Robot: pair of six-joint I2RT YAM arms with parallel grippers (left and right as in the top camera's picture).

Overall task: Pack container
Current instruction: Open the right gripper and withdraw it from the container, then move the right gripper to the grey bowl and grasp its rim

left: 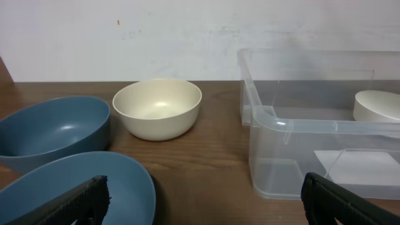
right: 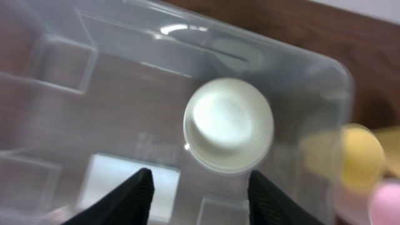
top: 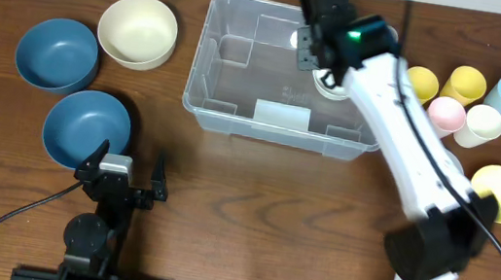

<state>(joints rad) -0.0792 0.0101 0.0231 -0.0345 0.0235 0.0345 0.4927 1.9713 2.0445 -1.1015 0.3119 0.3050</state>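
**Pack container: one bowl in, the rest outside**

Nearest, the left claw [top: 125,170] is raised at the counter's [top: 270,212] near side, jaws as wide as they go, holding nothing. Just past it is a blue bowl [top: 85,127], then a second blue bowl [top: 56,54] and a cream bowl [top: 138,31], all outside on the left.

On the right, a yellow bowl, another bowl and five cups [top: 446,116] stand beside the bin, not in it.

The container [top: 239,84] is mid-counter, upright with its mouth up, long axis running left to right.

Inside is one white bowl [right: 229,132], upside down on the floor at the far right end. The right claw [right: 200,187] hangs over it, jaws partly apart, gripping nothing and clear of the bowl.

Judgement: early stage, one item packed, five bowls and five cups left.
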